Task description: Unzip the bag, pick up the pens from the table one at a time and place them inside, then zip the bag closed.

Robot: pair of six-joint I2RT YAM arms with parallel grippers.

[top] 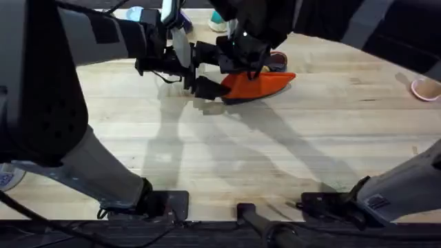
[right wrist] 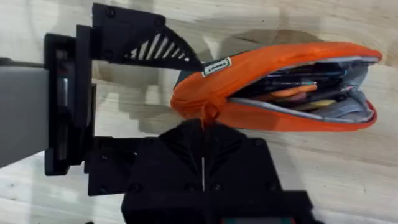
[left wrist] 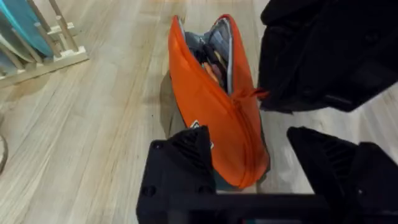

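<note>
We find the bag lying on the table at its far middle, zipper partly open, pens and other items visible inside. The right gripper is clenched on the orange zipper pull. The left gripper straddles the bag's closed end, jaws spread.

A robot test bench, likely a lab: two arms are bolted by dark base plates to the near edge of a bare butcher-block table. On the table lie household props, a wooden dish rack and a pink bowl.
</note>
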